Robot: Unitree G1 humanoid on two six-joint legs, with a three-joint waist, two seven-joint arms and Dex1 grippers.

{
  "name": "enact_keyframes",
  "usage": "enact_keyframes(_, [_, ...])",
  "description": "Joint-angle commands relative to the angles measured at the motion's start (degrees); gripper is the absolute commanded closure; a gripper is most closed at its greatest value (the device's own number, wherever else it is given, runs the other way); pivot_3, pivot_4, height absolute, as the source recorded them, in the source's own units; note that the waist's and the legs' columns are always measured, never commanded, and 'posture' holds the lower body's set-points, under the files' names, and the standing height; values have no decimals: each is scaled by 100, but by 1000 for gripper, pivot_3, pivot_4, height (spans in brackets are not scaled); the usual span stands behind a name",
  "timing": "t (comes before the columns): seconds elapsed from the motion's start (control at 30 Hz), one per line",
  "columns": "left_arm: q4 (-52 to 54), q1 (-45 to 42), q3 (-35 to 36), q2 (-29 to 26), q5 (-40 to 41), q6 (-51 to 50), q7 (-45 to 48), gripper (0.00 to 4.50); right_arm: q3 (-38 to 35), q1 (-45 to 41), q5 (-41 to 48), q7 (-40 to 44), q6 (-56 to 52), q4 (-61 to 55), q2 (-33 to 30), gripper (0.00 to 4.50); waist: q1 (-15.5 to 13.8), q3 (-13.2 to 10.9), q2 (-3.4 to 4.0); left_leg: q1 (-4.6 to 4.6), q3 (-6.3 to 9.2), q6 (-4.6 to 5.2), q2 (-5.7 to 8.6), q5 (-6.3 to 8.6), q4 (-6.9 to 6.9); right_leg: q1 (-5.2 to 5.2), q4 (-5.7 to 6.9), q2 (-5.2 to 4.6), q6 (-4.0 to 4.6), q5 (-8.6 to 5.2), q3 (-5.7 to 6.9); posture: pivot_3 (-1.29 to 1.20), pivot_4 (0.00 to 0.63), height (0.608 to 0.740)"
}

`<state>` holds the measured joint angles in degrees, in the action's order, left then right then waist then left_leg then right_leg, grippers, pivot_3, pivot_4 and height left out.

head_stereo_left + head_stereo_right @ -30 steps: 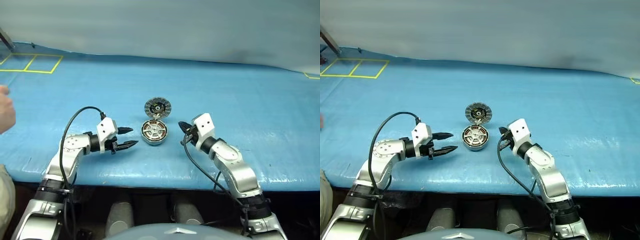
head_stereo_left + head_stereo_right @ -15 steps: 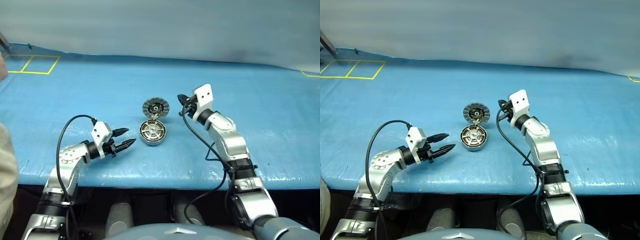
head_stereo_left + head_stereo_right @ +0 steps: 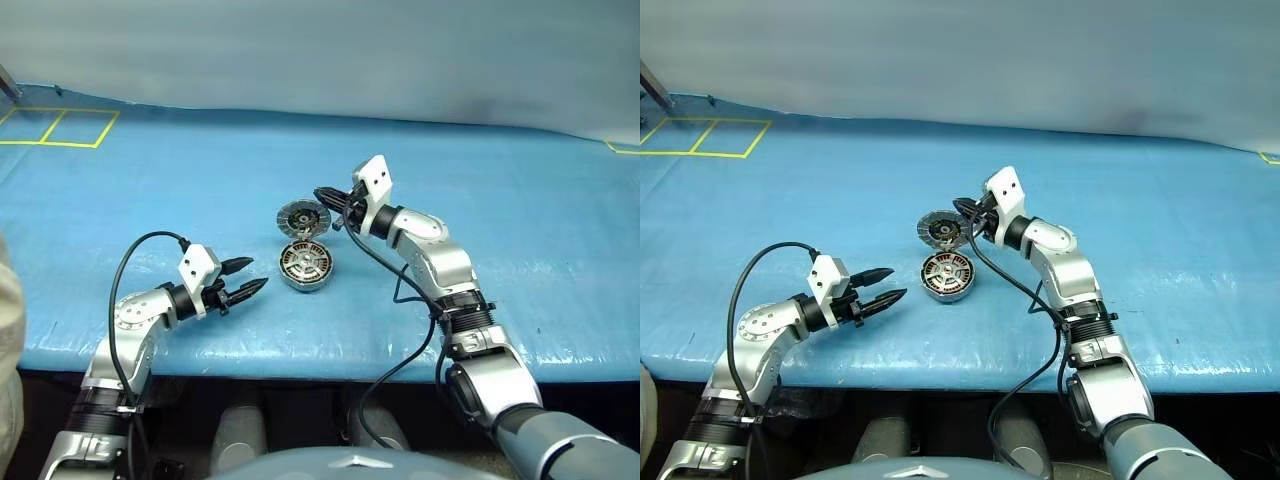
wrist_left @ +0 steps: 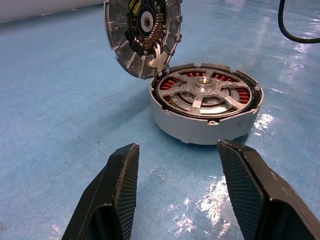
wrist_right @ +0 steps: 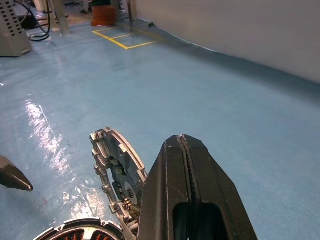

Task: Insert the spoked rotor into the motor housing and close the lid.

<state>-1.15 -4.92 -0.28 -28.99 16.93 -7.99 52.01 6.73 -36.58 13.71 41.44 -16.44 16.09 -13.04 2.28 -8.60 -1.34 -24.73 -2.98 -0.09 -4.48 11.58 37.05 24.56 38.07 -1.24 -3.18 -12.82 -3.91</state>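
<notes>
The spoked rotor sits inside the motor housing; the lid stands open behind the housing, with the pressed-together right end effector beside the lid and the spread left end effector empty.

Silver-grey motor housing, copper-orange windings; ribbed grey lid, dark centre; blue table.

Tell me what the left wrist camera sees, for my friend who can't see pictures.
A round silver motor housing sits on a blue table, with the spoked rotor already lying inside over copper windings. Its lid stands tilted open at the housing's far edge. The open left end effector points at the housing, not touching it.
</notes>
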Motion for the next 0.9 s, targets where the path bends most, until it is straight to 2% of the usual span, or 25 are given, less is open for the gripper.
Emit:
enact_keyframes(0.03, [226, 0, 141, -49, 54, 133, -44, 1800, 180, 207, -26, 268, -174, -541, -188, 4500, -6, 0, 0, 0, 0, 0, 0, 0, 0, 0, 0, 0, 0, 0, 0, 0, 150, 740])
enact_keyframes(0.23, [151, -53, 119, -62, 44, 182, -67, 1800, 358, 743, -5, 437, -424, -1498, -576, 4500, -13, 0, 0, -3, -1, 0, 0, 0, 0, 2, -3, -1, 1, -1, 0, 0, 150, 740])
enact_keyframes(0.47, [27, -189, 99, -91, 43, 196, -27, 1800, 643, 1260, -89, 336, -583, -2129, -622, 4500, -15, 0, -1, -1, -2, -1, -1, 0, 0, 1, -4, -1, 0, -1, 1, 0, 150, 740])
enact_keyframes(0.9, [27, -212, 126, -109, 37, 191, -32, 1800, 982, 1732, -359, 86, -465, -2097, -476, 4500, -21, 0, -1, -2, -2, -1, 0, 0, 1, 1, -7, -2, -3, -3, 1, 0, 150, 740])
